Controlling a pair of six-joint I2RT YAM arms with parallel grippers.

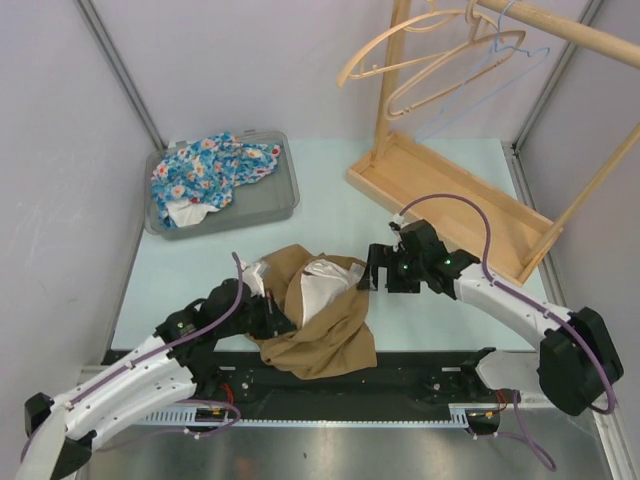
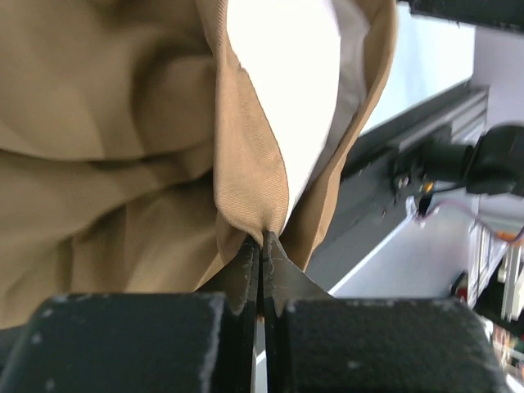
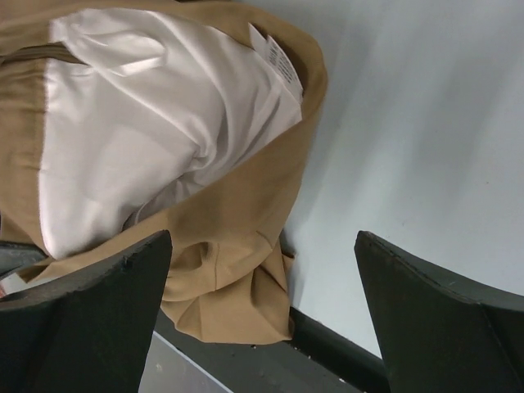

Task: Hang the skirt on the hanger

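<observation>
Left wrist view: the left fingers [image 2: 242, 274] are clamped on a fold of the tan skirt [image 2: 123, 164], crumpled at the near edge of the desk [image 1: 330, 215]. The right fingers [image 3: 90, 311] stand wide apart just beside it. Soft, limp cloth; the waistband [image 3: 315, 82] looks the best hold.

- We find no text, number, brand or sign that can be read in any of the three views.
- The only print we spot is on a small white sewn-in tag [image 3: 278, 65], seen in the right wrist view. It sits at the edge of the white lining [image 3: 123, 123] of the skirt [image 3: 237, 278].
- The tag carries a few rows of faint grey print, too small and blurred for us to make out a single word or symbol.
- In the top view the tag is too small for us to tell anything.
</observation>
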